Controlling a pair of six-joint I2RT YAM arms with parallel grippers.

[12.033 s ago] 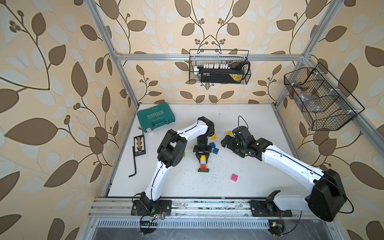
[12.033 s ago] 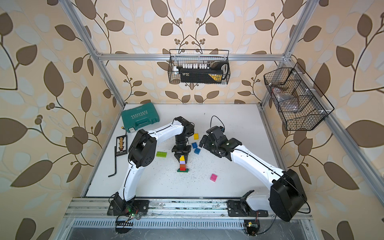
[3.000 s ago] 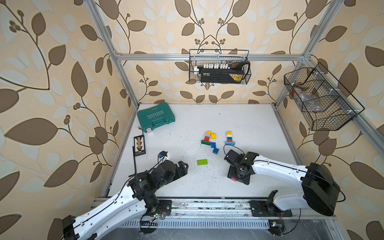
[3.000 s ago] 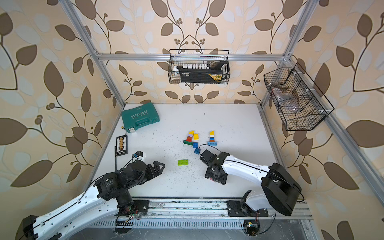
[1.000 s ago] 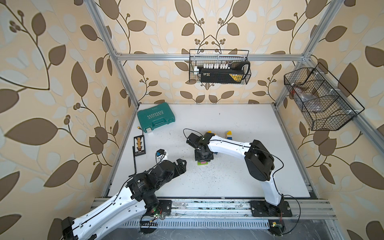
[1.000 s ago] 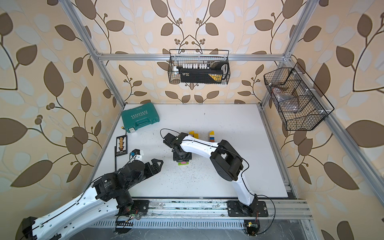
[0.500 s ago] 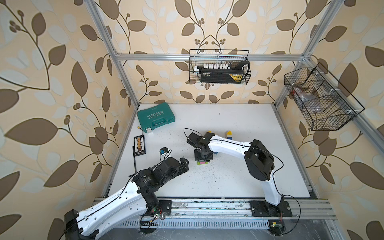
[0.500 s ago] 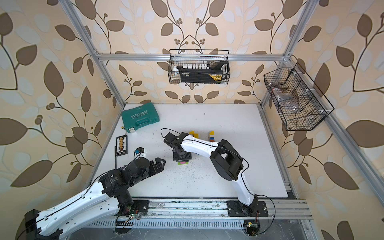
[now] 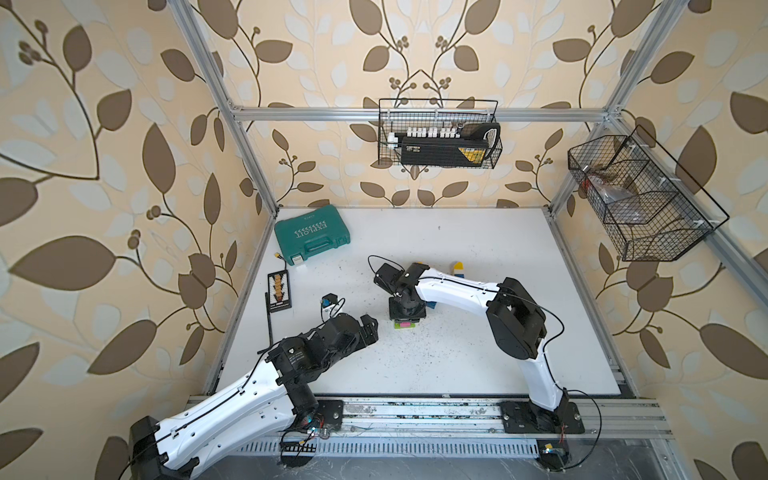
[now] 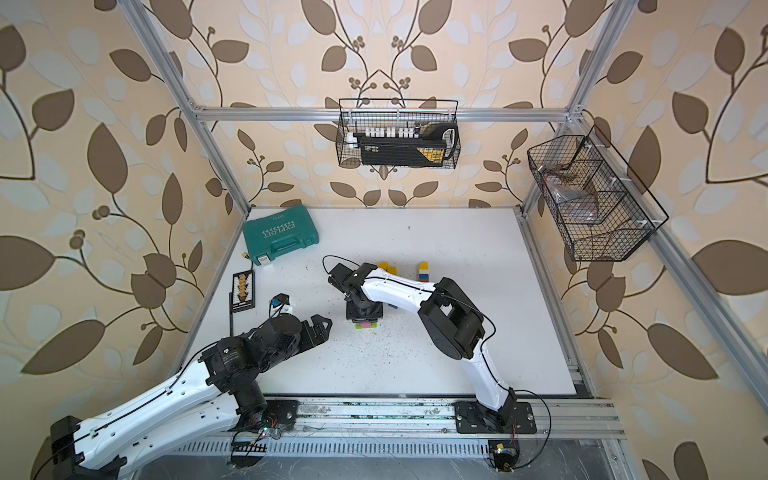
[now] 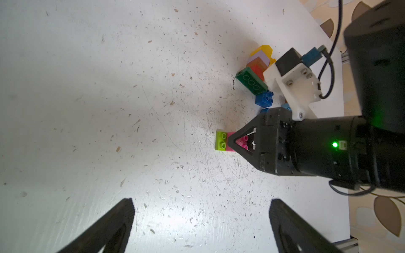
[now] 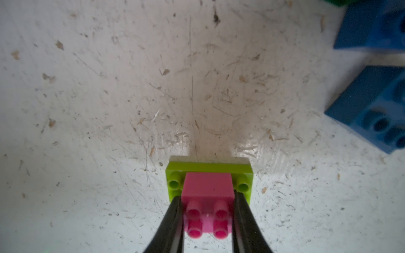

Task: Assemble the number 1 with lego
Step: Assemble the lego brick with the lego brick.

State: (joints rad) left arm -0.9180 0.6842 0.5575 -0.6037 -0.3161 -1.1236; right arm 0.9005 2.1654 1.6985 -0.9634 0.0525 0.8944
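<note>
Item: pink square studded plastic brick (image 12: 207,188), set on lime-green oblong studded brick (image 12: 208,167), white tabletop (image 11: 87,87).
Right tool (image 12: 207,198): clamped on the pink brick.
Left tool (image 11: 200,208): spread wide, empty.
Risk: lifting away before release would likely unseat the pink brick or drag the lime one.
Right wrist view shows the centring. Top views hide it beneath the tool.

I watched both top views look steeply down over the front edge of the desk (image 9: 457,365), while both wrist cameras shared the pink brick (image 12: 207,186) from nearby.
</note>
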